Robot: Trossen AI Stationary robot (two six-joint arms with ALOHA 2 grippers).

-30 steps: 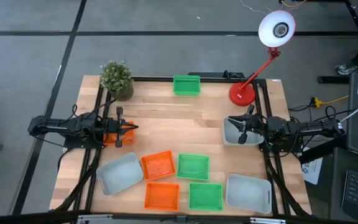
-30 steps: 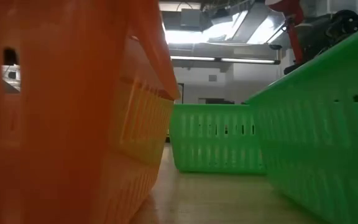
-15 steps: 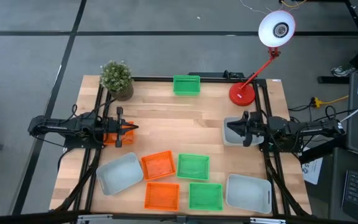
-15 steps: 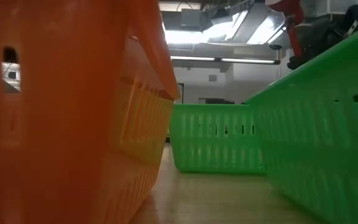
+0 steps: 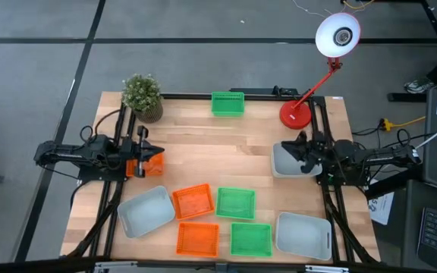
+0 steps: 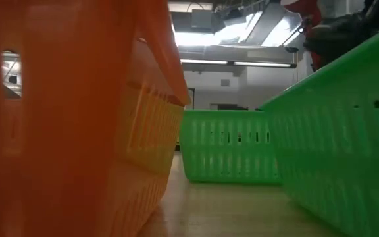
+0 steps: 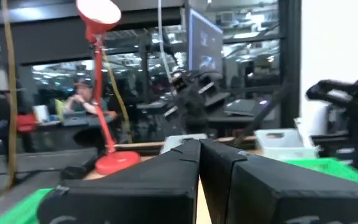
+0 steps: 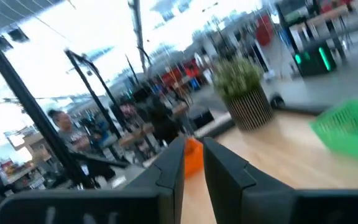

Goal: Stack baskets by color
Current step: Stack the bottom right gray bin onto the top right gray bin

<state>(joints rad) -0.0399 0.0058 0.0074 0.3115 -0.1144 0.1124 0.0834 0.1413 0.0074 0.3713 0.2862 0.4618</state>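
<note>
High view, baskets: 9 spread over the table (image 5: pixel 226 152), none stacked yet by colour.
Left gripper (image 5: pixel 147 151): over the orange basket (image 5: pixel 136 166) at the left edge, fingers pressed together; whether they pinch its wall, I cannot tell.
Right gripper (image 5: pixel 298 152): slightly parted fingers at a grey basket (image 5: pixel 283 161); a hold is unclear.
Front cluster: 2 orange (image 5: pixel 194 202), 2 green (image 5: pixel 236 203), 2 grey (image 5: pixel 146 210), tightly packed.
Obstacles: lamp base (image 5: pixel 295 114) near the right arm; plant (image 5: pixel 143 96) near the left; far green basket (image 5: pixel 227 103) well apart.
</note>
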